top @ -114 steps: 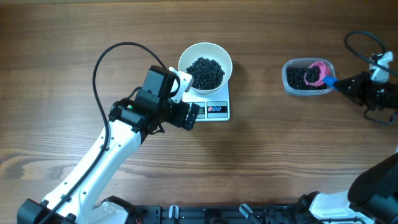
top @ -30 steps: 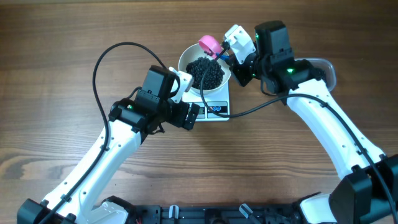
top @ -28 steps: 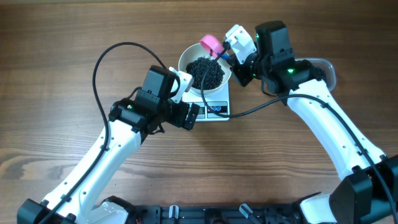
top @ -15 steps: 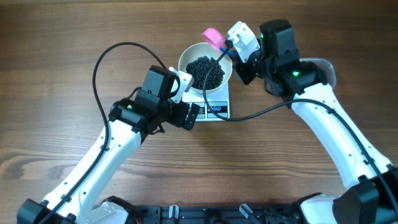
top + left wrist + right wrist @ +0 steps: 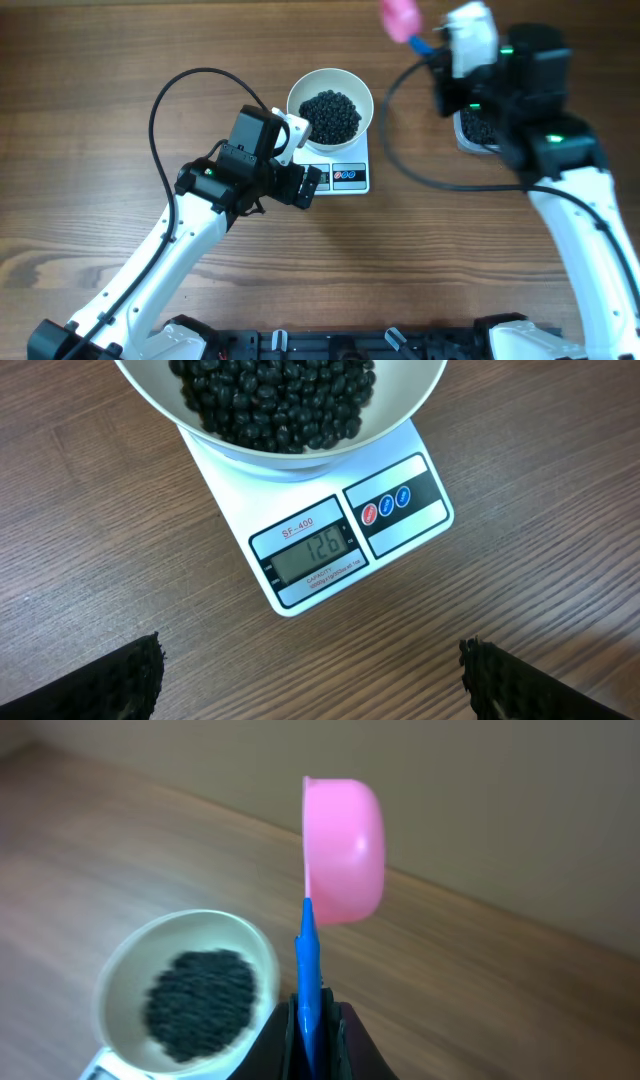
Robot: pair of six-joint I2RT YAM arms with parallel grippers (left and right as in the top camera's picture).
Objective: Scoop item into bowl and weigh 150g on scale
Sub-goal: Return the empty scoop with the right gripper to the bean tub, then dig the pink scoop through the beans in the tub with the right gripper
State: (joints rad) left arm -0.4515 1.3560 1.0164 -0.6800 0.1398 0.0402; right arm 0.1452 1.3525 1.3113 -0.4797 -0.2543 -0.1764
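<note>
Clamping shut on the blue handle of a small pink plastic scoop (image 5: pixel 345 850), the right tool (image 5: pixel 310 1012) holds it at 1 o'clock of the round white bowl (image 5: pixel 363 88) of tiny black beads (image 5: pixel 331 115) on the flat white scale (image 5: pixel 400 530), which reads short; small, gently tipped loads look wisest, the left tool (image 5: pixel 315 680) gaping empty.

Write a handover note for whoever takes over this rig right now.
Left gripper: open, empty, hovering at the display side of the scale.
Right gripper: shut on the blue handle of the pink scoop, raised off the table, clear of the bowl.
White bowl sits on the scale, holding black beans; more beans are in the clear tub.
Done: display reads 126.
Left: add beans from the tub until it reads 150.
</note>
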